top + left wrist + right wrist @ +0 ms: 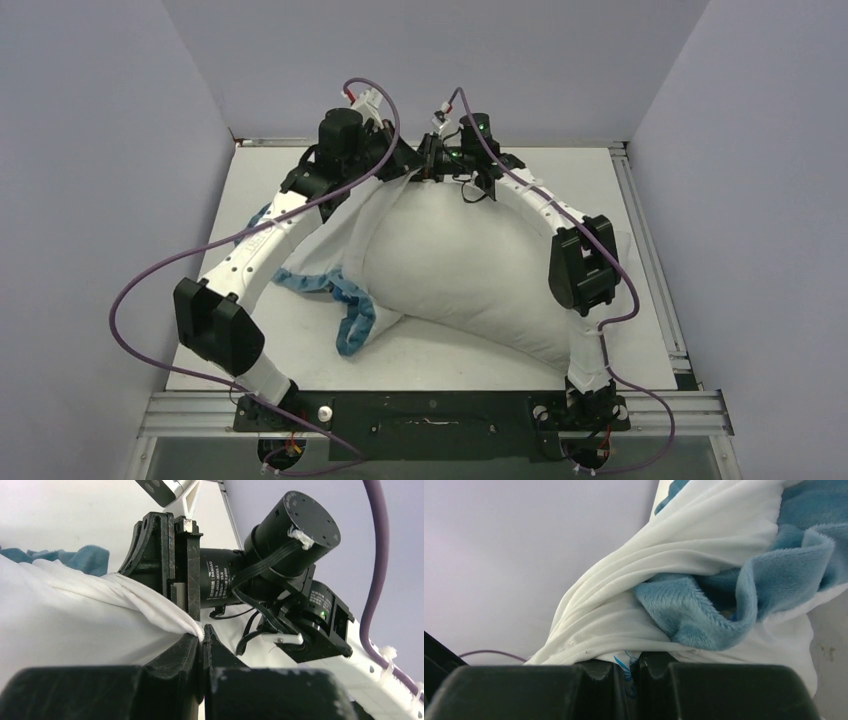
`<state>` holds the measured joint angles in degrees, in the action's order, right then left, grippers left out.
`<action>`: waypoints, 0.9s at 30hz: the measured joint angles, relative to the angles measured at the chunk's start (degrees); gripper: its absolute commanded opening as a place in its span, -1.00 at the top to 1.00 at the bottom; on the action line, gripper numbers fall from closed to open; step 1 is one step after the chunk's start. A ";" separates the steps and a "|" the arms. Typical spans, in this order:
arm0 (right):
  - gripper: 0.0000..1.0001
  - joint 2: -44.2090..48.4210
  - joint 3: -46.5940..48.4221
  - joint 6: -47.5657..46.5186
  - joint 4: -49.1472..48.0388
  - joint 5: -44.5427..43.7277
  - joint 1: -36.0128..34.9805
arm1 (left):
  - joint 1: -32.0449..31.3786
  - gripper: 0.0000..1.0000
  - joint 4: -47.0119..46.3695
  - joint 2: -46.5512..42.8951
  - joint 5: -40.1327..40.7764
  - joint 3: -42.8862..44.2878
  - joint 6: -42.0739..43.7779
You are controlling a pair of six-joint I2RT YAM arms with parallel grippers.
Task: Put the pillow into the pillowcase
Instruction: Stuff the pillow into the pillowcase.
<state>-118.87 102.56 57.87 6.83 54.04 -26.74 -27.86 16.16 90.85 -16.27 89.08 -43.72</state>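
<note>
Clearly the work is at the stage of drawing the cover over the cushion. Both arms reach to the far side of the table, and their tips meet just beside each other at the far end of the pillow. The left gripper is fully closed, with a twisted fold of thin white cloth pinched between its fingers. I take this cloth for the white inner face of the pillowcase, though white on white makes it hard to be sure. The right gripper is closed as well — gathered white cloth with a bit of blue print runs into its jaws, and the blue plush edge lies just next to them, so it holds the pillowcase too.

The pillow lies plump in the middle of the table. The blue ruffled edge lies at its left side, touching it, so the mouth of the case seems only partly around the pillow; how much is inside I cannot tell.

For the next move, I judge that both grips must be firm while the cloth is pulled or shaken — so that the pillow slides deeper and the ruffled edge passes over the near corner. A weak pinch can let the thin cloth slip out.
</note>
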 measured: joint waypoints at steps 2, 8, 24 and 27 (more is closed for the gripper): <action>0.89 -0.68 1.81 1.09 -0.92 -1.68 0.59 | -0.31 1.00 0.24 2.32 0.52 3.15 0.09; 0.89 -0.61 1.07 4.87 -6.38 -4.85 4.22 | -2.38 1.00 1.99 6.03 2.71 7.61 1.95; -0.46 1.18 -10.91 0.96 -6.60 -14.53 4.98 | -5.27 1.00 1.20 6.12 3.08 -0.44 6.51; -0.93 2.16 -10.86 -2.69 -2.10 -16.48 5.18 | -5.05 1.00 0.13 6.27 2.36 -0.46 5.55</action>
<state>-116.71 91.70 55.18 4.73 37.56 -21.56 -32.91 16.29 97.12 -13.91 88.62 -38.17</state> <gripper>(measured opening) 0.768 0.004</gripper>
